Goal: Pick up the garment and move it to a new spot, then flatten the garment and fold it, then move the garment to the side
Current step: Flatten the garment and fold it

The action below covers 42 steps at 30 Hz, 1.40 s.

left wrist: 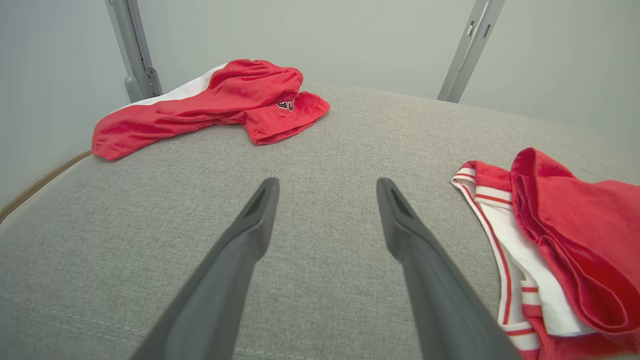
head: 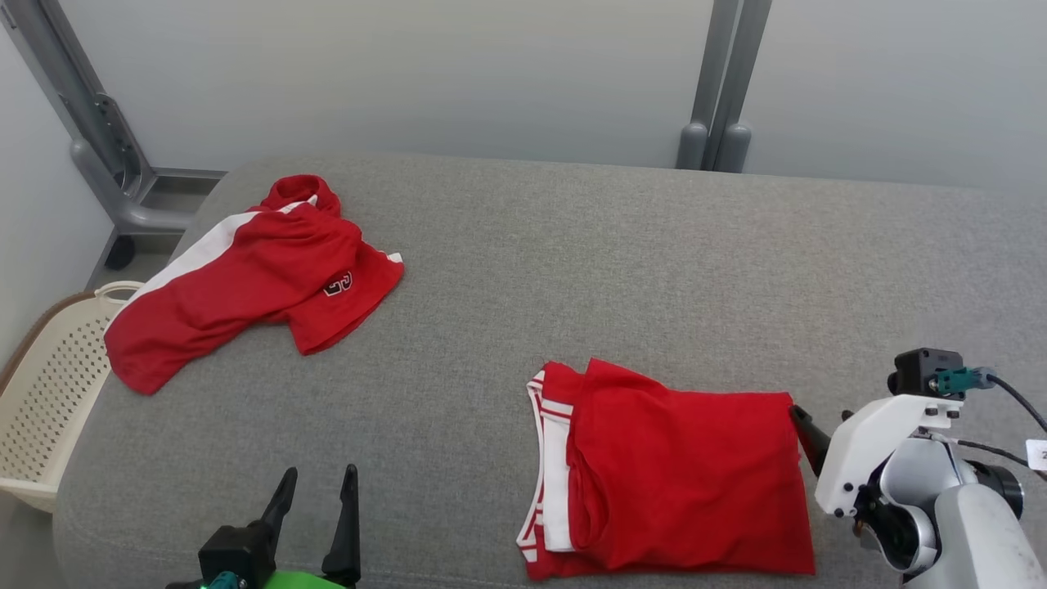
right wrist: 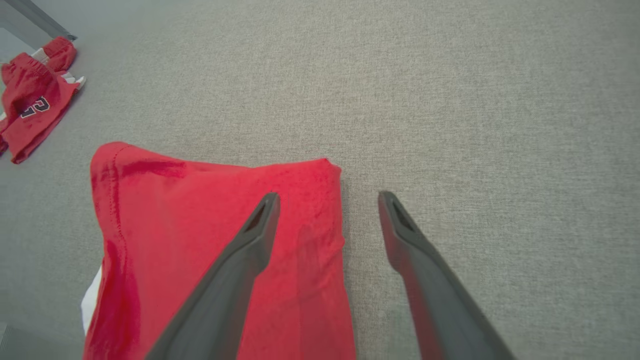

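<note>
- Folded red garment with white-and-red striped trim (head: pixel 687 466) lies on the grey fabric-covered bench (head: pixel 572 262), near edge, right of centre. It forms a compact rectangle with layers stacked and the trim showing along its left side.
- Judgement: pick-up, relocation, flattening and folding look complete for this piece. The fold is tidy enough, though the top layer carries soft wrinkles.
- Remaining, as far as I can judge: the move to the side. The folded garment sits in the working area, close to the bench's near edge.
- Right hand (right wrist: pixel 328 196) is spread wide and holds nothing. In the right wrist view it straddles the garment's right border, one finger over red cloth and the other over bare grey fabric. I cannot tell whether either finger touches.
- Left hand (head: pixel 320 473) is also spread wide and empty. It hovers low over bare bench, well apart from the folded garment's trimmed side.
- Crumpled red shorts with a white side stripe and a dark number emblem (head: pixel 245 286) lie at the far left of the bench, unfolded and bunched. They are possibly the next piece, but the pictures do not settle that.
- Cream perforated plastic basket (head: pixel 49 393) stands beside the bench's left edge, below the shorts' end.
- Risk for the last step: a one-sided pinch could drag the layers open.
</note>
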Motion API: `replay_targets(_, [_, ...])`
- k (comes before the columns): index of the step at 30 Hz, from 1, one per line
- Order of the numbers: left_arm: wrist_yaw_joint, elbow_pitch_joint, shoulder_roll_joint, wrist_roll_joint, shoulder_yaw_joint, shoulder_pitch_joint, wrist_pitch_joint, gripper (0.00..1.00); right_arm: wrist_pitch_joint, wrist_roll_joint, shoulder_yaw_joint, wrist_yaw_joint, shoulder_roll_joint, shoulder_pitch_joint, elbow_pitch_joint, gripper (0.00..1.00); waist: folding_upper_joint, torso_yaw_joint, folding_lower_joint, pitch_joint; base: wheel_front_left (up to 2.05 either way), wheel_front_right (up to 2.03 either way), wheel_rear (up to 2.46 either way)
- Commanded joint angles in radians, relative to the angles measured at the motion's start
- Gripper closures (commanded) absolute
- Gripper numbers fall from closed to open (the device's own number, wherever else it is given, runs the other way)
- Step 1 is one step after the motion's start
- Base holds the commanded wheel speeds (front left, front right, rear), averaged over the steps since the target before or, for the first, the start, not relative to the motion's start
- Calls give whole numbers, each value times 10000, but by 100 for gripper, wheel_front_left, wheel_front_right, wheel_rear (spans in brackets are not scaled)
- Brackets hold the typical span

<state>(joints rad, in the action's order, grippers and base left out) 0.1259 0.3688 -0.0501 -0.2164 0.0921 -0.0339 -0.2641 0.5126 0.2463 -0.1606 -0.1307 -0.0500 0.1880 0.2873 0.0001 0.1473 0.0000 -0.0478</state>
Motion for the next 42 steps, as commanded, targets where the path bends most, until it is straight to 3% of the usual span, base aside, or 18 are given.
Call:
replay_targets(1, [-37, 13, -12, -30, -8, 156, -8, 0, 13, 111, 87, 1, -16, -161, -131, 0, -1, -25, 0, 22, 0, 0, 0])
replay_targets(11, [-18, 49, -12, -70, 117, 255, -8, 0, -350, 1150, 2292, 1, -22, -659, -129, 0, -1, 205, 0, 132, 0, 0, 0])
replay_targets(12, [-15, 62, -12, -103, 165, 275, -8, 0, -485, 1362, 2721, 1, -20, -563, 125, 59, -1, 297, 0, 162, 0, 0, 0])
replay_targets(14, [-20, 69, -12, -120, 218, 297, -8, 0, -623, 1501, 3117, 1, -23, -417, 409, 94, -1, 398, 0, 201, 0, 0, 0])
replay_targets(15, [-30, 57, -12, -153, 256, 317, -8, 0, -719, 1536, 3296, 1, -22, -327, 545, 100, -1, 450, 0, 232, 0, 0, 0])
replay_targets(27, [-135, 16, -12, -386, 553, 422, -8, 0, -1253, 1829, 4986, 1, -20, 506, 2141, 100, -1, 1026, 0, 480, 0, 0, 0])
replay_targets(42, [-219, 33, -12, -486, 745, 358, -8, 0, -1460, 2560, 6566, 1, -16, 1069, 2770, 100, -1, 1271, 0, 532, 0, 0, 0])
